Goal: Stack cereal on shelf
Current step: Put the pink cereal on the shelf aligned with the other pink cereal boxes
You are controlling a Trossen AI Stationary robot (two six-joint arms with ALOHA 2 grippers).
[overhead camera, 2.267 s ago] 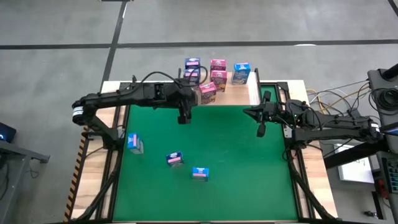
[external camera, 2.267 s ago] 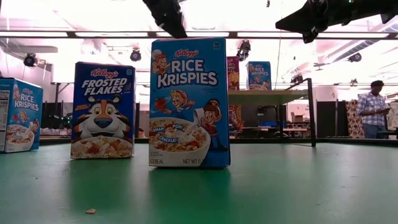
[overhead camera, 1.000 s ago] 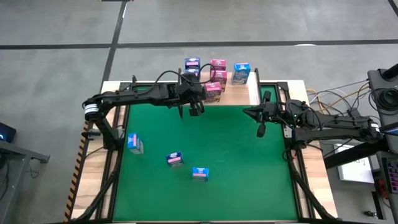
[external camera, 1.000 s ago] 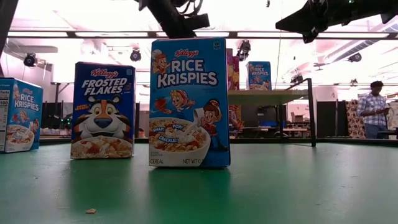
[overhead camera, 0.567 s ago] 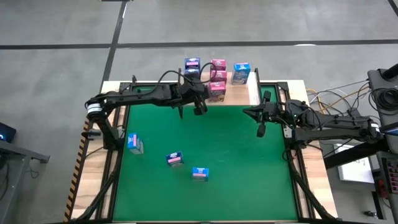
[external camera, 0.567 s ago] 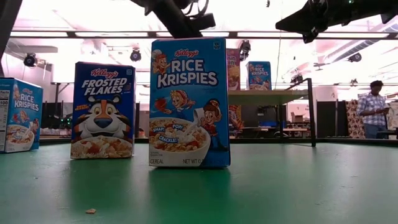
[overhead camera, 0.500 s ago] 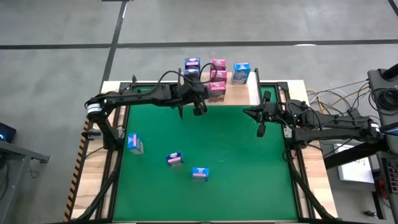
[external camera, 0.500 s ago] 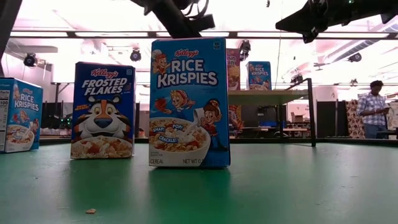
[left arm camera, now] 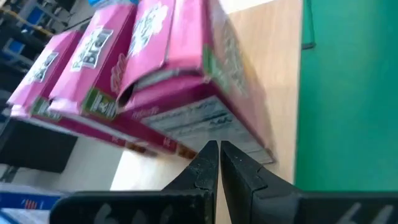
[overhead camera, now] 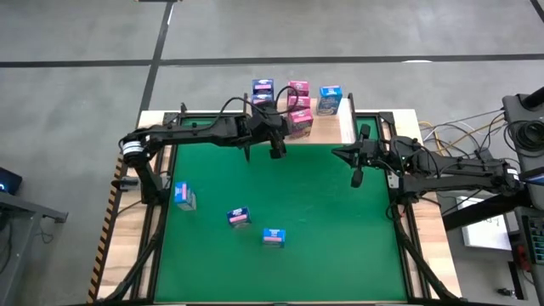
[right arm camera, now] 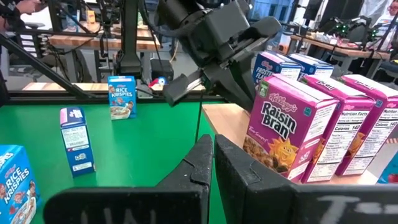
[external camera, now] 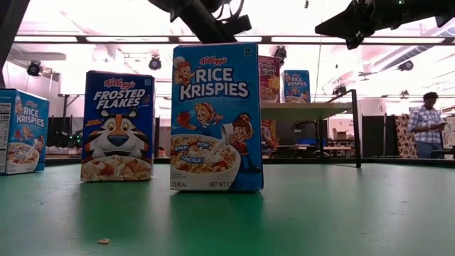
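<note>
A pink Raisin Bran cereal box stands upright on the light-wood shelf, next to other pink boxes and blue boxes. My left gripper is shut at the shelf's front edge, its tips at this box. Three more small cereal boxes stand on the green table: one near the left edge, one and one near the middle. My right gripper is shut and waits above the table's right part. My left gripper pushes the pink box with its shut fingertips, which meet the narrow printed side panel. The fingers come slanting down, from the table's left and near side. The box stands upright with its bottom on the shelf.
In the low view the table's boxes stand close: Rice Krispies, Frosted Flakes and another Rice Krispies. The shelf's black leg stands behind. A person is far off in the room.
My left gripper, shut throughout, has moved toward the table's right edge along the shelf's front. The pink box has slid with it along the shelf toward the right, closing up on the other pink boxes, and stays upright.
</note>
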